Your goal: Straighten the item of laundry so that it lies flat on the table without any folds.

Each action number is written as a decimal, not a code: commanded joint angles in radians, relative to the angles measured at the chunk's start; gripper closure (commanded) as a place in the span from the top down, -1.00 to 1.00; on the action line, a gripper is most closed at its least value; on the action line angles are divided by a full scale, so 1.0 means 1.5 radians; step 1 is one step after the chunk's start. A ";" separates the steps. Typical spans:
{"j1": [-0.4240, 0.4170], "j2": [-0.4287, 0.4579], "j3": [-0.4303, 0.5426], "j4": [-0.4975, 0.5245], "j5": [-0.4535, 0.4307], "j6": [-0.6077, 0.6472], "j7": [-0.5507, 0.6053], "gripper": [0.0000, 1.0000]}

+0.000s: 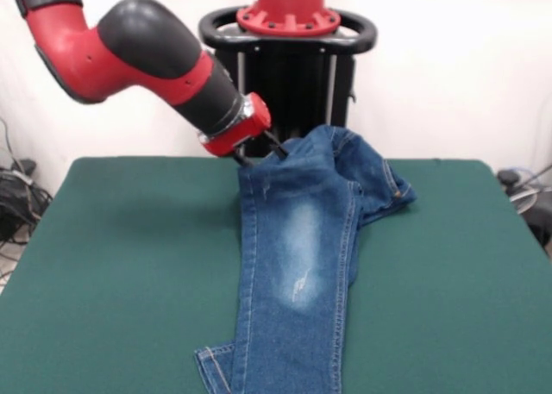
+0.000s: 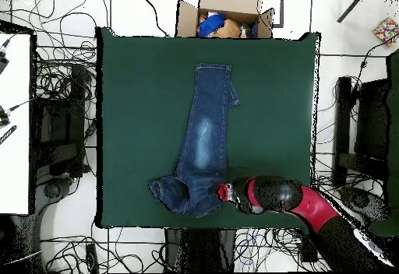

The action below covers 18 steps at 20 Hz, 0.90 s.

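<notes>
The jeans (image 1: pixel 297 256) are medium-blue denim with a faded whitish patch. They lie lengthwise on the dark green table (image 1: pixel 112 265), the legs running toward the near edge. The waist end is bunched and lifted at the far side, with a fold hanging to its right. My gripper (image 1: pixel 260 156) sits at the left corner of the raised waist end and is shut on the denim there. In the overhead view the jeans (image 2: pixel 204 142) stretch from the table's top middle down to the gripper (image 2: pixel 223 191) near the bottom edge of the table (image 2: pixel 132 92).
The robot pedestal (image 1: pixel 289 58) stands just behind the jeans' waist end. An open cardboard box (image 2: pixel 226 15) with objects inside stands off the table's near side. Cables lie on the floor around the table.
</notes>
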 commanded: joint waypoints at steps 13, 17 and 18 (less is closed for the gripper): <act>0.030 0.029 0.029 -0.125 -0.114 -0.024 -0.079 1.00; 0.028 0.021 0.034 -0.126 -0.113 -0.012 -0.079 1.00; 0.028 0.020 0.034 -0.126 -0.114 -0.013 -0.078 1.00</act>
